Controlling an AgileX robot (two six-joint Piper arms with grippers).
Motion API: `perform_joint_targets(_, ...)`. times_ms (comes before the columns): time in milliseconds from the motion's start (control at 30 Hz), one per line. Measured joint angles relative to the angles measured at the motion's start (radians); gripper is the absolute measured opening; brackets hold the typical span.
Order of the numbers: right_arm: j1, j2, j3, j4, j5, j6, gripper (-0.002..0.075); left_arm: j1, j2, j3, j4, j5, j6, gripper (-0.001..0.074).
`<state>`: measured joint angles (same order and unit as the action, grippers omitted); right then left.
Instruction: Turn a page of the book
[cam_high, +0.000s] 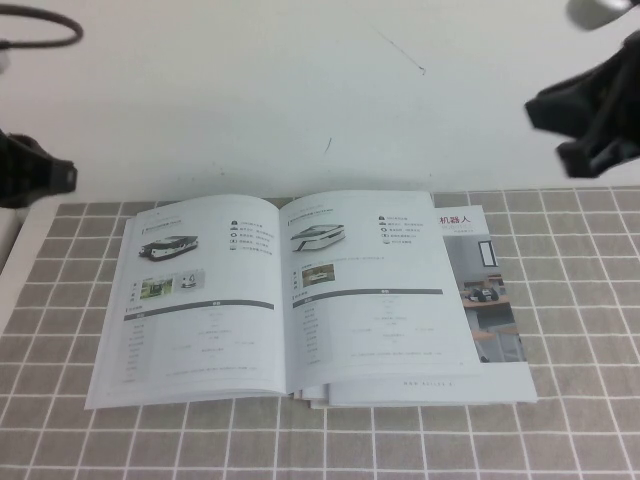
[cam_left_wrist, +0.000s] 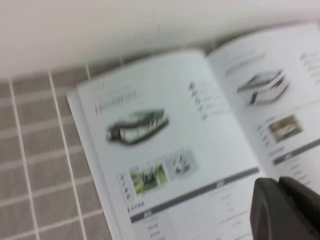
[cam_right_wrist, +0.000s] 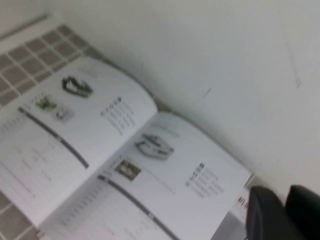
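Note:
The book (cam_high: 290, 300) lies open and flat on the checked cloth. Its left-hand leaf (cam_high: 195, 300) shows a flat vehicle and two small photos. Its right-hand leaf (cam_high: 375, 290) shows a black-white machine and a dark picture. I cannot tell which of the two is the page. Both leaves also show in the left wrist view (cam_left_wrist: 165, 150) and the right wrist view (cam_right_wrist: 125, 155). My left gripper (cam_high: 60, 178) (cam_left_wrist: 280, 200) hangs shut and empty beyond the book's left side. My right gripper (cam_high: 555, 125) (cam_right_wrist: 286, 200) is raised above the far right corner, slightly open and empty.
The grey checked cloth (cam_high: 560, 420) covers the table under the book. A white wall (cam_high: 300, 90) rises just behind it. A lower leaf with red print and photos (cam_high: 485, 300) sticks out on the right. A black cable loop (cam_high: 40, 25) hangs at the top left.

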<state>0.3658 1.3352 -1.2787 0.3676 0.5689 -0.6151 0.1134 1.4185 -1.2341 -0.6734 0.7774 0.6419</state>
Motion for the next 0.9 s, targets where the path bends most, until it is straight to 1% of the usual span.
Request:
perform_joint_targets(100,0.0,-0.132,0.0,-0.007,-0.002,0.0,0.009,0.0,-0.146,0.022,-0.003,0.002,0.005,-0.0004)
perform_joint_targets(267,0.0,-0.346,0.034,-0.012,-0.016,-0.034,0.009,0.0,-0.378,0.137,-0.003,-0.021,0.016,-0.0004)
perform_joint_targets(467,0.0,-0.565,0.229,-0.013,-0.11,-0.05,0.009,0.0,-0.715,0.375,-0.003,-0.083,0.026,-0.0004)
perform_joint_targets(533,0.0,-0.579,0.244,-0.013,-0.127,-0.05,0.009,0.0,-0.74,0.382,-0.003,-0.085,0.026,-0.0004)
perform_joint_targets(567,0.0,-0.678,0.365,-0.001,-0.243,-0.048,0.009,0.0,-0.932,0.479,-0.003,-0.083,0.029,-0.0004)
perform_joint_targets(600,0.0,-0.678,0.365,-0.001,-0.243,-0.048,0.009,0.0,-0.932,0.479,-0.003,-0.083,0.029,-0.0004)
perform_joint_targets(700,0.0,-0.76,0.466,0.028,-0.351,-0.042,0.009,0.0,-1.075,0.535,-0.015,-0.066,0.029,-0.0004)
perform_joint_targets(767,0.0,-0.796,0.502,0.034,-0.379,-0.042,0.009,0.0,-1.139,0.544,-0.017,-0.053,0.029,-0.0004)
perform_joint_targets(867,0.0,-0.852,0.53,0.04,-0.342,-0.042,0.009,0.0,-1.216,0.546,-0.019,-0.046,0.029,-0.0004)
perform_joint_targets(900,0.0,-0.864,0.531,0.041,-0.285,-0.042,0.009,0.0,-1.232,0.546,-0.019,-0.046,0.029,-0.0004)
